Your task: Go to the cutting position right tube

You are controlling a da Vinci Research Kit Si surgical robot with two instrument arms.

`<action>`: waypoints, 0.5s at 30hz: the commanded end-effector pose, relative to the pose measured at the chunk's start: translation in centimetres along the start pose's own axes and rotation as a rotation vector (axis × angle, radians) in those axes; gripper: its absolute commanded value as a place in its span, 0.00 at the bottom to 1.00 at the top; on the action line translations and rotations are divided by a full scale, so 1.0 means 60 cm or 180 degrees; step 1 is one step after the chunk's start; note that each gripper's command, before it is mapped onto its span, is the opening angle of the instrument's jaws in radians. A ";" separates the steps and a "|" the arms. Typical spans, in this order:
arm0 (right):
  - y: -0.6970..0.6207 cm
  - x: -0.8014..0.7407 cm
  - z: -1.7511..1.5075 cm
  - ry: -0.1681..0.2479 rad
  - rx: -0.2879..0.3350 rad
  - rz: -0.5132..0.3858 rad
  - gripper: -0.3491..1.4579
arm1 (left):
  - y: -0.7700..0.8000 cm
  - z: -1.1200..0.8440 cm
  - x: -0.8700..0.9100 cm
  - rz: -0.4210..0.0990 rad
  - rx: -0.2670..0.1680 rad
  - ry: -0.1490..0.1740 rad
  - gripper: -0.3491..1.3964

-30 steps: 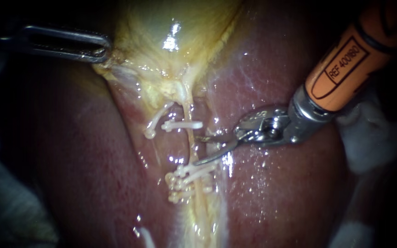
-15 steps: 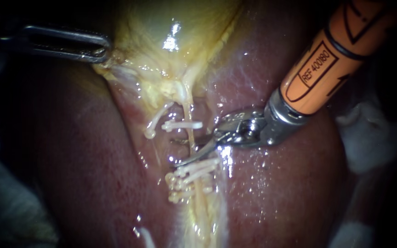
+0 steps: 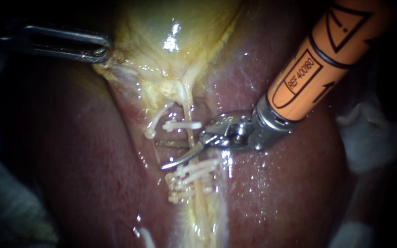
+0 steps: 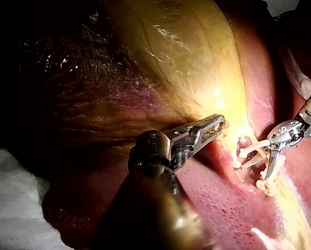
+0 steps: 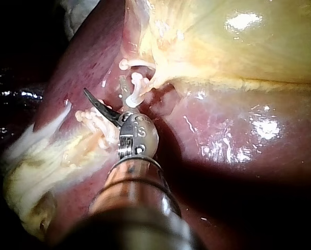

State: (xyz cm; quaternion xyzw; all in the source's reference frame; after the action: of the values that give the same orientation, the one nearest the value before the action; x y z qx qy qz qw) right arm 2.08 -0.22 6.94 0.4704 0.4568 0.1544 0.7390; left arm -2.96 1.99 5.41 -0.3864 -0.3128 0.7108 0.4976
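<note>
Right instrument [image 3: 159, 154] has advanced leftward; its end effector, spread, straddles the right tube [image 3: 190, 137] between two upper clips [image 3: 182, 125] and a lower cluster [image 3: 187, 177] too bunched to count. Left instrument [image 3: 99, 48] pinches gallbladder [image 3: 161, 23].

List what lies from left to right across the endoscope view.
left instrument, jaws shut on the gallbladder edge → right instrument, jaws open at the tube → its orange shaft → white gauze
</note>
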 end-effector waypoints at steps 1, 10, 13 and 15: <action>-0.0007 0.0004 0.0000 0.0030 0.0034 -0.0034 0.94 | 0.0000 0.0000 0.0000 -0.0001 0.0002 0.0000 0.00; -0.0045 0.0029 0.0009 0.0188 0.0296 -0.0154 0.91 | 0.0000 0.0000 0.0000 0.0000 0.0001 0.0000 0.00; -0.0048 0.0034 0.0011 0.0179 0.0355 -0.0228 0.91 | 0.0000 0.0000 0.0000 0.0000 0.0001 0.0000 0.00; -0.0050 0.0037 0.0013 0.0178 0.0364 -0.0285 0.91 | 0.0000 0.0000 0.0000 0.0000 0.0001 0.0000 0.00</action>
State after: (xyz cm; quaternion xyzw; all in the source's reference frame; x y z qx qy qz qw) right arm 2.20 -0.27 6.58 0.4848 0.5087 0.1032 0.7040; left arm -2.96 1.98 5.41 -0.3862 -0.3128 0.7107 0.4978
